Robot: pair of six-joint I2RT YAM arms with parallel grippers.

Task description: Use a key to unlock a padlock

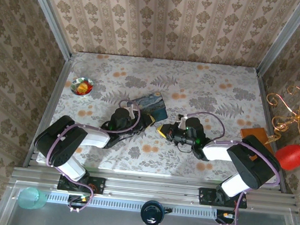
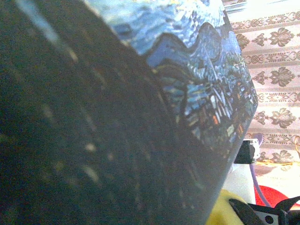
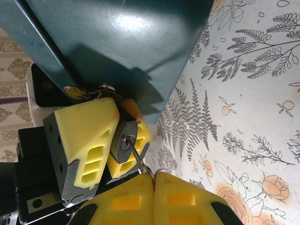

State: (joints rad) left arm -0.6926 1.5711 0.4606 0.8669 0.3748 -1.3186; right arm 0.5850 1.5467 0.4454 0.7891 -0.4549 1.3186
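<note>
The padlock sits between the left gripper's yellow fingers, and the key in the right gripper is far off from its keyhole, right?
Not far off: the right wrist view shows the key in the right gripper reaching the keyhole of the padlock, apparently inserted. The padlock does sit between the left gripper's yellow fingers.

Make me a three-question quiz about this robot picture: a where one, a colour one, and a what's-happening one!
1. Where is the small bowl? A) left side B) middle C) right corner
2. What colour are the jaws of the left gripper holding the padlock? A) green B) yellow C) purple
3. The key is: A) in the bowl B) lying loose C) in the padlock's keyhole
Answers: A, it sits far left. B, yellow jaws pinch the padlock. C, the right gripper holds it in the keyhole.
</note>
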